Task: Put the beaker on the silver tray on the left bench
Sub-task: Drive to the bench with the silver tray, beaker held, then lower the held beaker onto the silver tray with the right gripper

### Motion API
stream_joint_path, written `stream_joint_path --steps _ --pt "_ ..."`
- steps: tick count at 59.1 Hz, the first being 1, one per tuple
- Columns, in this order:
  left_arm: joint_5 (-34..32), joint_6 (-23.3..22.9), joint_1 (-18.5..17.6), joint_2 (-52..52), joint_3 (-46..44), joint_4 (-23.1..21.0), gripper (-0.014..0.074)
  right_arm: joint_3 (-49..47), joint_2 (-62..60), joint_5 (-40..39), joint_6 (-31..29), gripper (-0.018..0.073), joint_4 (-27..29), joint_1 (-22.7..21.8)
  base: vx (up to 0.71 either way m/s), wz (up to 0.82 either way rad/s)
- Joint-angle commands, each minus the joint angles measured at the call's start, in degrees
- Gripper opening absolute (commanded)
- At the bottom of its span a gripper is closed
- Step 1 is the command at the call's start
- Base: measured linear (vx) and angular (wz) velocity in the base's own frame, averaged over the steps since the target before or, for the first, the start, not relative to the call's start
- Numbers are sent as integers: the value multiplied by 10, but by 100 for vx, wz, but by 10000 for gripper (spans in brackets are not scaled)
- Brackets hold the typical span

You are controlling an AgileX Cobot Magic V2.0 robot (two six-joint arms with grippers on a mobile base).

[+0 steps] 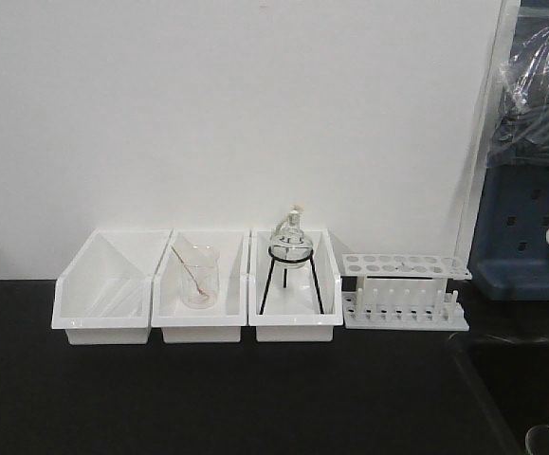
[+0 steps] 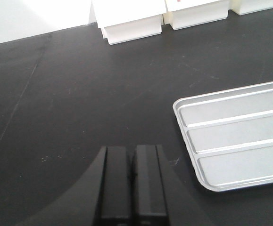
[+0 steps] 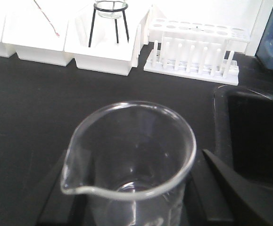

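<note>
Your right jaws pinch the beaker (image 3: pixel 131 160), grasp looks done | left jaws pressed together, silver tray (image 2: pixel 235 136) at their two o'clock | left for you: carry across, set down.

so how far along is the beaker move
Done: the right fingers flank the beaker, apparently gripping it. In hand: the carry; whether it is off the bench is unclear. Left: the tray lies empty, so placing and releasing are not yet done.
</note>
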Motion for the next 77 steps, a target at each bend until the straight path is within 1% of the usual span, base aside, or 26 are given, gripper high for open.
stream_joint_path --steps 1,8,11,15,18,22,26,28,32,40,46,51,58,69,77 --pt "-47 -1 -4 -4 11 -1 1 -16 -4 -37 -4 -11 1 -3 0 0" --pt "-47 -1 -4 -4 11 -1 1 -16 -2 -52 -4 -11 2 -3 0 0" --pt "-47 -1 -4 -4 11 -1 1 -16 -1 -73 -4 -11 2 -3 0 0" --pt "-47 -1 -4 -4 11 -1 1 -16 16 -147 -4 -11 2 -3 0 0" --pt "-47 -1 -4 -4 11 -1 1 -18 53 -229 -7 -11 1 -2 0 0" --pt "-47 -1 -4 -4 11 -1 1 -30 109 -322 -31 -11 -6 0 0 0" --pt "-47 -1 -4 -4 11 -1 1 -54 174 -375 -57 -11 -15 9 0 0" --pt "-47 -1 -4 -4 11 -1 1 -76 216 -387 -64 -11 -20 22 0 0" --pt "-47 -1 -4 -4 11 -1 1 -115 276 -393 -77 -11 -27 55 0 0" --pt "-47 -1 -4 -4 11 -1 1 -207 397 -393 -109 -11 -28 150 0 0" --pt "-47 -1 -4 -4 11 -1 1 -266 481 -393 -114 -11 -27 200 0 0" --pt "-47 -1 -4 -4 11 -1 1 -301 540 -405 -114 -11 -27 228 0 0" --pt "-47 -1 -4 -4 11 -1 1 -337 605 -427 -124 -11 -27 255 0 0" --pt "-47 -1 -4 -4 11 -1 1 -378 681 -435 -177 -11 -26 286 0 0" --pt "-47 -1 -4 -4 11 -1 1 -400 717 -433 -181 -11 -25 295 0 0"
